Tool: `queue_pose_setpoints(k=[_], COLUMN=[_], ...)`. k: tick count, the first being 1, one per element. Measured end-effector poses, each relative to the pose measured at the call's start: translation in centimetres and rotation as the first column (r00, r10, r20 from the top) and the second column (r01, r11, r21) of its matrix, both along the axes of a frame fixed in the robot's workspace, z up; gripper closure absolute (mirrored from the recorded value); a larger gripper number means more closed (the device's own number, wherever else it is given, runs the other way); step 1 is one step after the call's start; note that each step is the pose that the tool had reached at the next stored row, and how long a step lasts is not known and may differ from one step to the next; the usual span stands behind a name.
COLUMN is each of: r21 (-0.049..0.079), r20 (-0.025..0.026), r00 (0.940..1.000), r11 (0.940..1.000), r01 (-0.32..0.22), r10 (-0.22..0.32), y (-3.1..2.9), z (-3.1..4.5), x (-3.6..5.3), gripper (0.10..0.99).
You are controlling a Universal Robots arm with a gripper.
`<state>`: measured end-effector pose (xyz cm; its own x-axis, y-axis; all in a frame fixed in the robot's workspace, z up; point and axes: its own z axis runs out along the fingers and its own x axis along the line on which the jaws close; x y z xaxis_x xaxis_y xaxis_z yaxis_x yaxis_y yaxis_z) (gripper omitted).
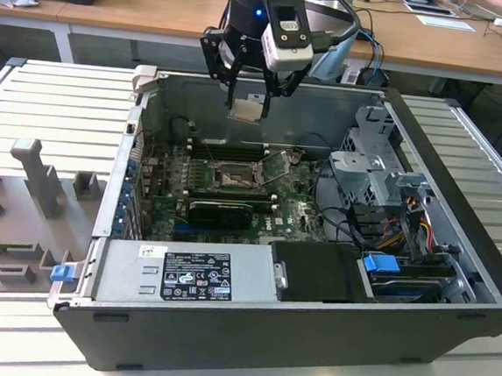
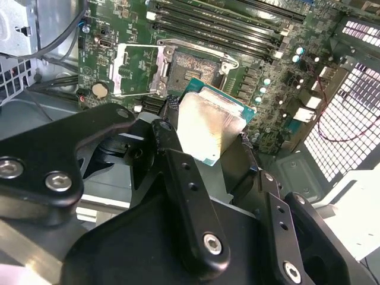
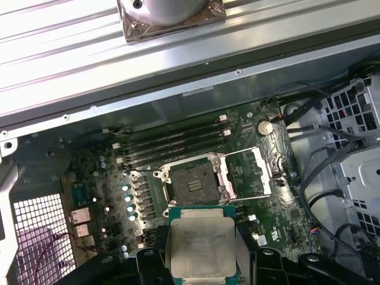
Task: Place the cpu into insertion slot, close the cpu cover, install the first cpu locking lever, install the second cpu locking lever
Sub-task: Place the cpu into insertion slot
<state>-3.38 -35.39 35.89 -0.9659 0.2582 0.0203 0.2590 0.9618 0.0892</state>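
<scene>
Matt silvery metal tops the cpu (image 3: pixel 200 248); the cpu cover (image 2: pixel 123 70) is shiny metal.

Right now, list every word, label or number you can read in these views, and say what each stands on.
No text can be read as words or numbers.
Black label on the power supply: print too small.
White sticker on the same unit: too small.
Top of the cpu, held in the tool: faint marks, blurred.
Circuit board: white markings, too small.
</scene>
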Motion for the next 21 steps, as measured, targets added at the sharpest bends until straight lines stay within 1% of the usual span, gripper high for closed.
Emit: queue_pose_setpoints(k=[21], r21=[0.000], r20=[0.0000], r00=[0.9990], r11=[0.9990], r01=[0.046], r10=[-0.046], y=[0.00], z=[-0.03], x=[0.00], gripper=[0.557])
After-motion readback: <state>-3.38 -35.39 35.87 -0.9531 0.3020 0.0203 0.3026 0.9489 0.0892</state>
